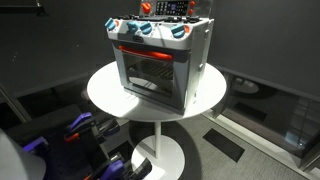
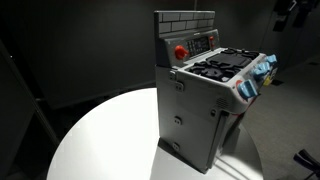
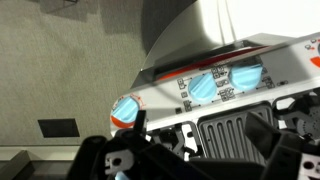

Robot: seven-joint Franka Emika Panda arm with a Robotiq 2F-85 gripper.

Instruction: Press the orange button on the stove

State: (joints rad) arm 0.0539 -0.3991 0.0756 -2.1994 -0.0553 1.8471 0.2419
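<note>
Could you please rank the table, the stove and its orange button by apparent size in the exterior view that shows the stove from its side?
Largest to smallest:
1. The round white table, which spans most of the frame.
2. The stove.
3. The orange button, by far the smallest.

An exterior view crops the stove (image 1: 158, 62) at top; the wrist view crops the dark hand (image 3: 200, 160).

Round white pedestal table (image 1: 100, 92) (image 2: 100, 140) stands on a dark floor (image 1: 255, 135), carried by a single column on a round white base (image 1: 160, 155). One item sits directly on its top: the stove (image 1: 160, 60) (image 2: 205, 100), upright and flat-seated.
</note>
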